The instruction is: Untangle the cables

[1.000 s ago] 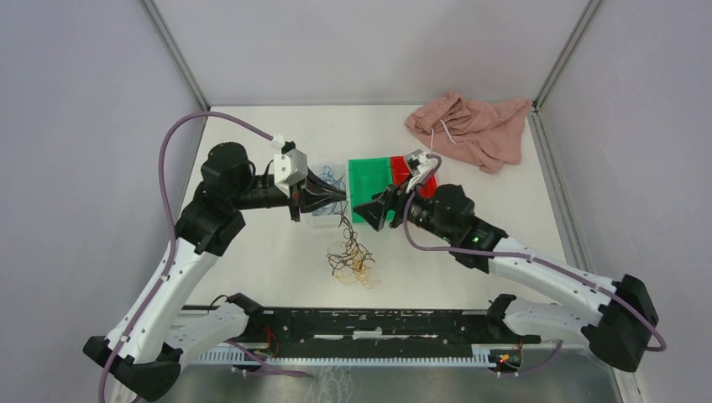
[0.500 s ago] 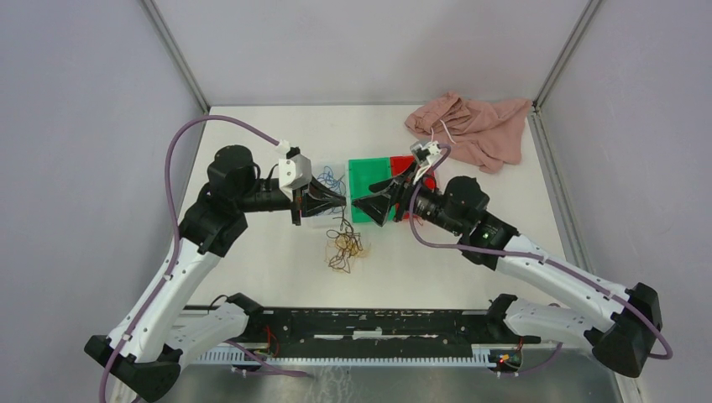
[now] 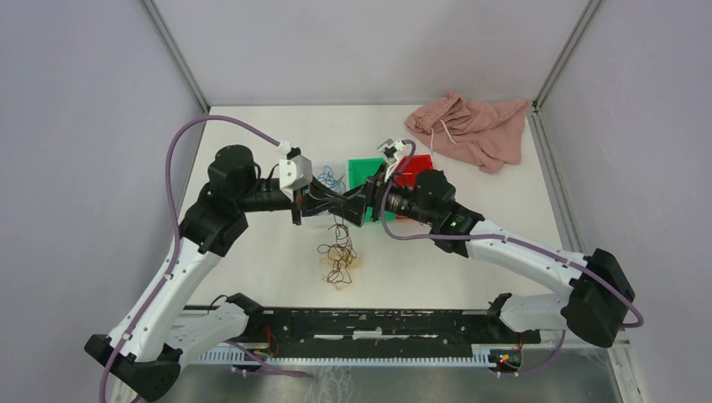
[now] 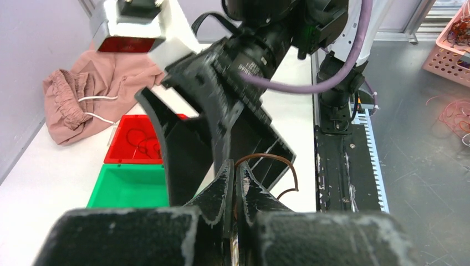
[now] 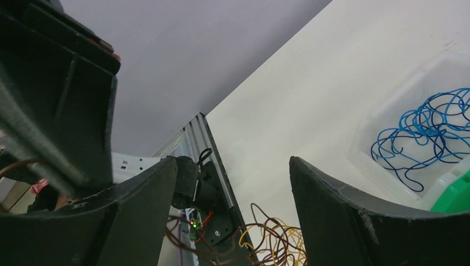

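Note:
My left gripper (image 3: pixel 338 201) is shut on a dark red cable (image 4: pixel 277 160) that loops out past its tips (image 4: pixel 235 168). From it a clump of dark red and yellow-orange cables (image 3: pixel 337 259) hangs down to the table; the clump also shows in the right wrist view (image 5: pixel 271 239). My right gripper (image 3: pixel 359 202) is open, tip to tip with the left one; its fingers (image 4: pixel 183 138) stand on either side of the left tips. In its own view the right gripper (image 5: pixel 233 163) is empty. Blue cables (image 3: pixel 329 179) lie in a clear bin (image 5: pixel 388 119).
A green bin (image 3: pixel 363 168) and a red bin (image 3: pixel 417 165) with thin dark cables (image 4: pixel 138 141) stand behind the grippers. A pink cloth (image 3: pixel 470 126) with a white drawstring lies at the back right. The arm bases and a black rail (image 3: pixel 369 323) line the near edge.
My right gripper has moved left, from over the green bin to the left gripper's tips. The hanging clump has shifted left and drawn into a narrower bunch.

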